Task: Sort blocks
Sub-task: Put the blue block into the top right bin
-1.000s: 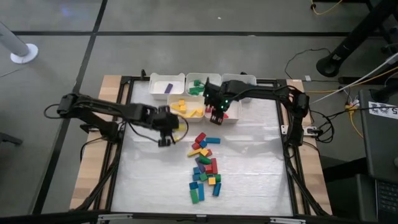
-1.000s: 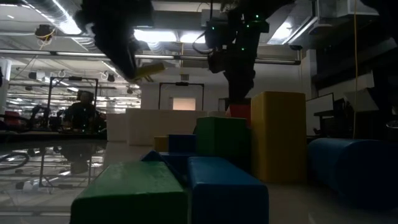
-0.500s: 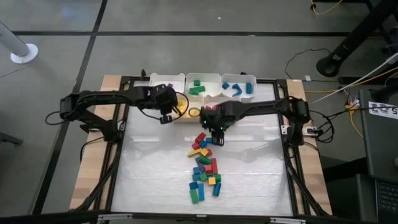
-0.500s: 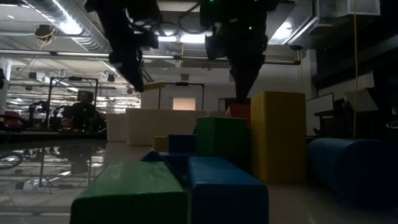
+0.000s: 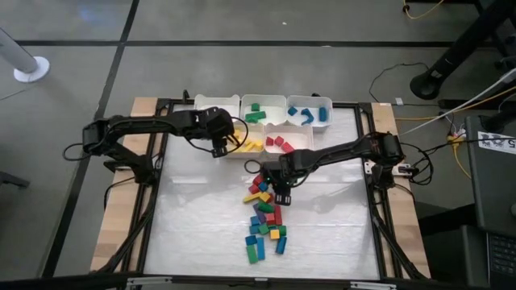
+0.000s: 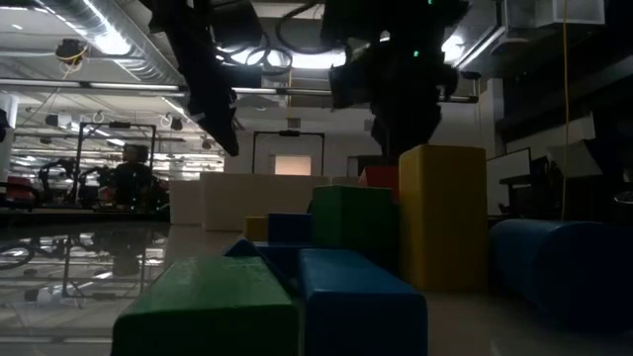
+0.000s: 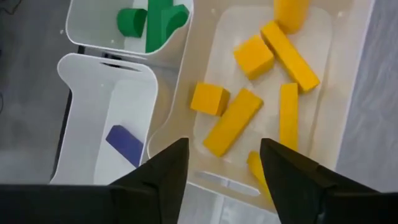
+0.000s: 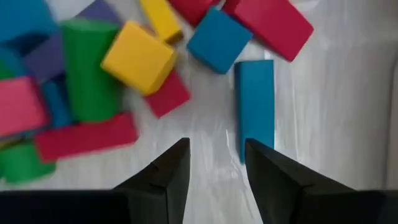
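Observation:
My left gripper (image 5: 224, 149) (image 7: 224, 146) hangs open over the white bin of yellow blocks (image 7: 233, 121), with nothing between its fingers. A yellow block (image 7: 256, 167) lies in that bin beside one finger. My right gripper (image 5: 278, 193) (image 8: 216, 146) stands open, pointing down over the far end of the pile of mixed blocks (image 5: 266, 213) on the table. A long blue block (image 8: 255, 106) lies flat just beyond one of its fingers, with bare table between the fingers.
Five white bins stand at the far edge: purple (image 5: 216, 110), green (image 5: 260, 110), blue (image 5: 309, 113), yellow (image 5: 251, 153) and red (image 5: 302, 145). A dark frame (image 5: 161, 161) runs round the white mat. Bare mat lies left and right of the pile.
My left gripper has carried a yellow block from the mat toward the far edge, over the yellow bin, and let it go; the block no longer shows at its fingers. My right gripper has gone from the red bin toward the near edge and down, to above the pile.

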Motion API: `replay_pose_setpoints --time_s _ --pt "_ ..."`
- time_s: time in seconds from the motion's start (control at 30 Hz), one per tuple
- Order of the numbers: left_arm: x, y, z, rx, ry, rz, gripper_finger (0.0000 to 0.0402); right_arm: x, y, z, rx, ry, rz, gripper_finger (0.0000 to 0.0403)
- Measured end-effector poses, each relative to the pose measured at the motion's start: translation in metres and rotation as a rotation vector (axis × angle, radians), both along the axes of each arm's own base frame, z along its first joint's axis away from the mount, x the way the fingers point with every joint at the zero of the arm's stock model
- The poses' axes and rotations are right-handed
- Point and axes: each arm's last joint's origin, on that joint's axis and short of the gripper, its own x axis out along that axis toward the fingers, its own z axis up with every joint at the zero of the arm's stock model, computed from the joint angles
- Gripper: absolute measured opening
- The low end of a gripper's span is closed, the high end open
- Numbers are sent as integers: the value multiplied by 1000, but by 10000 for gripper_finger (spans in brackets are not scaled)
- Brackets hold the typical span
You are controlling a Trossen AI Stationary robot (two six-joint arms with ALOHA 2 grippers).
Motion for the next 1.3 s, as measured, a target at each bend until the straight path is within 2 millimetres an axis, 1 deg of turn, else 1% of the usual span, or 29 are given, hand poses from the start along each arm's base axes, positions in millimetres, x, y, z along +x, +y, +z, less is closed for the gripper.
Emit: replay_pose_setpoints --time_s 0.2,0.33,0.43,0.53,0.6,0.83,0.97,1.13,1.3 --pt "0 0 0 -1 -3 3 186 -6 -11 -21 -5 5 -85 154" --pt "0 0 0 -1 -3 3 185 -9 -15 -35 10 -10 -99 154" --pt "0 0 0 -1 -2 3 184 -12 -18 -39 9 -22 -107 154" --pt "0 0 0 -1 -2 3 184 -13 -18 -42 11 -28 -107 151" --pt "0 0 0 -1 -2 3 184 -13 -18 -42 10 -28 -107 140" --pt "0 0 0 -3 -5 6 184 -12 -19 -43 -30 -39 -109 57" --pt "0 0 0 -13 -16 29 184 -12 -20 -43 -60 -44 -116 26" --pt "0 0 0 -15 -17 34 184 -10 -20 -43 -63 -55 -118 18" --pt "0 -1 0 -16 -17 36 184 -10 -20 -44 -39 -54 -112 37"
